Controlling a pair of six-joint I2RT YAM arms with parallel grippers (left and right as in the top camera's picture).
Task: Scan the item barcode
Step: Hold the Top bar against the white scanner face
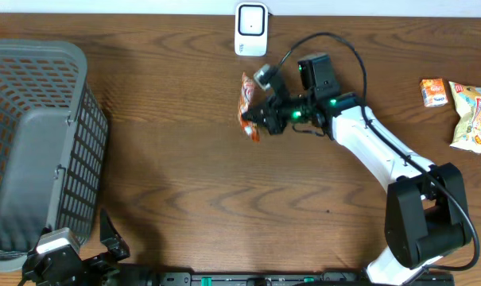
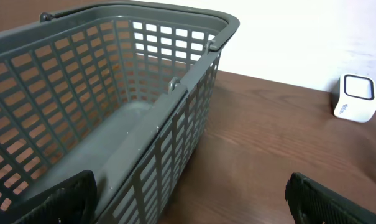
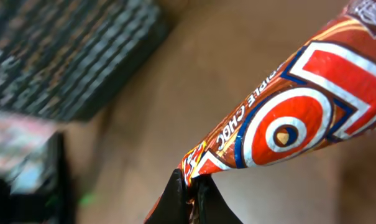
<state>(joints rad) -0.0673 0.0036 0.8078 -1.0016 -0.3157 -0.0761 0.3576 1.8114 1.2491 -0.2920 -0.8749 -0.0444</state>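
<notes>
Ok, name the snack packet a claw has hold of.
The red-orange packet in the right claw; the small orange pack and pale bag lie untouched.

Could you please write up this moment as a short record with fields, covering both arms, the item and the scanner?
item: snack packet, pinched near its middle
right fingers: shut on the snack packet
left fingers: open, empty, beside the basket
scanner: white, at the table's far edge, apart from the packet
basket: grey, nothing visible inside
other goods: small orange packet and pale bag, far right
</notes>
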